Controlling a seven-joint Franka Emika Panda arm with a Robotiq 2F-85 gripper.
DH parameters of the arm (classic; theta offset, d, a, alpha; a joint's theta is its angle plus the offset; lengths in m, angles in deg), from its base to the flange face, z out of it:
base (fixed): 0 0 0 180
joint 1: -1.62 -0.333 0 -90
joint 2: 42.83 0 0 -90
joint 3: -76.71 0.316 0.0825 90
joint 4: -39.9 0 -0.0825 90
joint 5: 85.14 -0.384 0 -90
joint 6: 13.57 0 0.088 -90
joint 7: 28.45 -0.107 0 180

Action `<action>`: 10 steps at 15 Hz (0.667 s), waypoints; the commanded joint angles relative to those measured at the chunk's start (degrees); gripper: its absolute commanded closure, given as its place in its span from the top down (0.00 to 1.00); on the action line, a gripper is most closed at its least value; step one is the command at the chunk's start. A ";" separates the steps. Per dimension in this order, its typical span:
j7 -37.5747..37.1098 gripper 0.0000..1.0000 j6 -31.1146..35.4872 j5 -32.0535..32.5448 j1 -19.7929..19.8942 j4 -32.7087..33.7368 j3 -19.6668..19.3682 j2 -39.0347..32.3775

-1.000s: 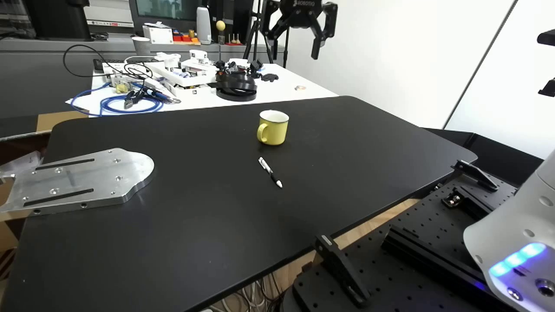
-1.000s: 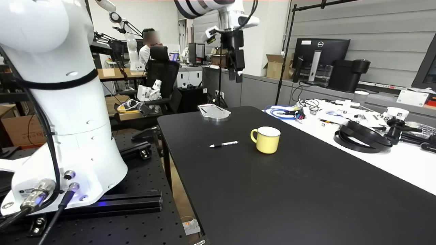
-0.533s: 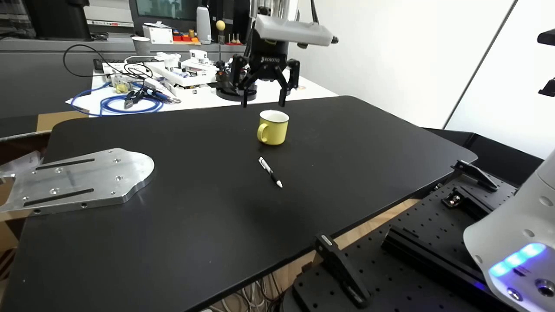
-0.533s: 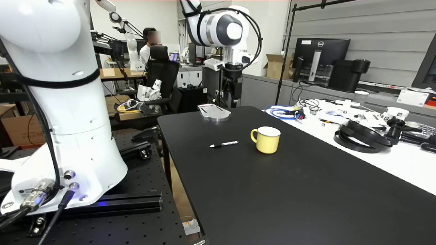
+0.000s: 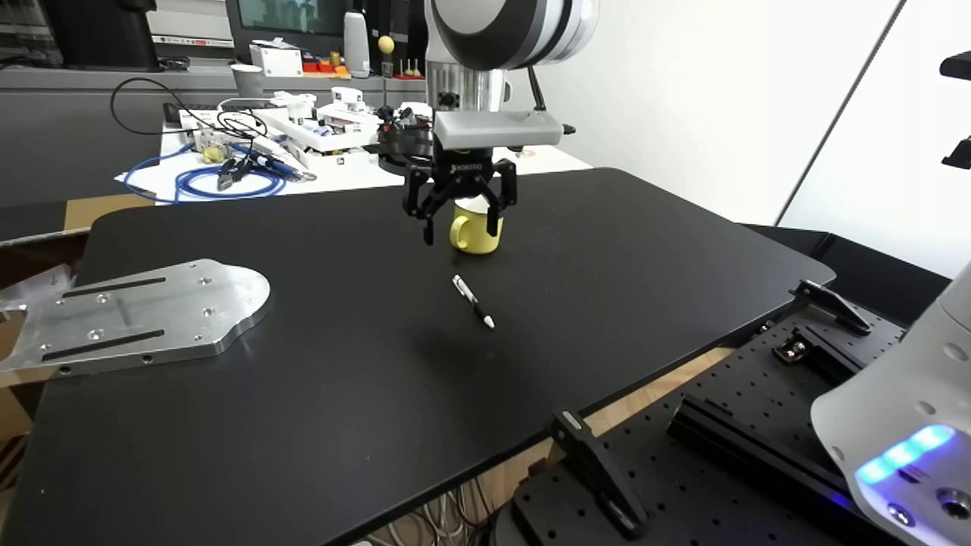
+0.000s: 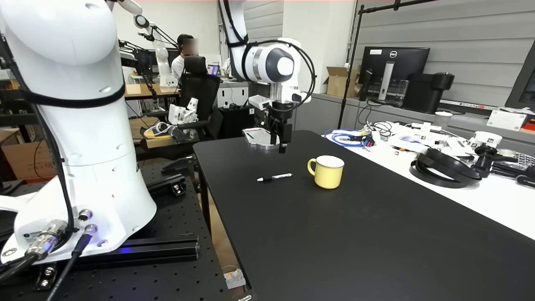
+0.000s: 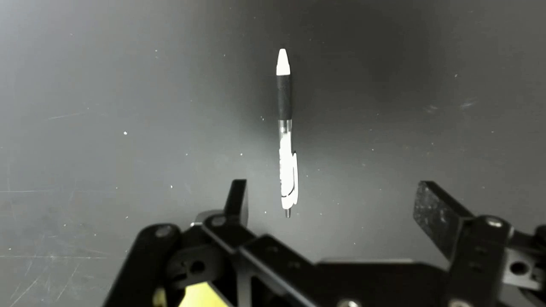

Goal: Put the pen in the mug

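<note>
The gripper (image 5: 461, 231) hangs above a black table (image 5: 341, 425), its fingers (image 7: 437, 217) spread wide, and we see it raised off the surface in both exterior views. In the wrist view the pen (image 7: 285, 128) lies flat on the table, white tip pointing away from the gripper and clip end toward it, with pale specks and fine scratches scattered around. The yellow mug (image 6: 328, 173) stands upright near the pen but apart from it; in an exterior view its handle faces the pen. A silver metal plate (image 5: 152, 311) with two long slots lies at the table's edge.

Beyond the table we find a white worktop (image 6: 493, 200) bearing blue cable (image 5: 231, 196), a black ring-shaped object (image 6: 447, 161) and a heap of white parts (image 5: 334, 125) too jumbled for us to tell apart. On the grey counter (image 6: 317, 110) behind stand a monitor (image 6: 411, 62), a black machine (image 6: 424, 94) and a cardboard box (image 6: 334, 88). Farther back we make out a person (image 6: 177, 65) in white beside a black office chair (image 6: 199, 90), and another robot arm (image 6: 161, 58). A perforated black platform (image 6: 167, 276) carries the white arm base (image 6: 106, 200), and a white wall (image 5: 667, 98) rises past the table.
</note>
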 commanded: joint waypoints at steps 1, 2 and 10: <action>-2.59 1.00 1.27 0.89 -3.16 2.20 -2.70 -3.91; -2.44 1.00 1.33 0.76 -3.73 2.48 -3.07 -4.64; -0.11 1.00 0.89 -0.57 -4.16 2.19 -3.30 -5.17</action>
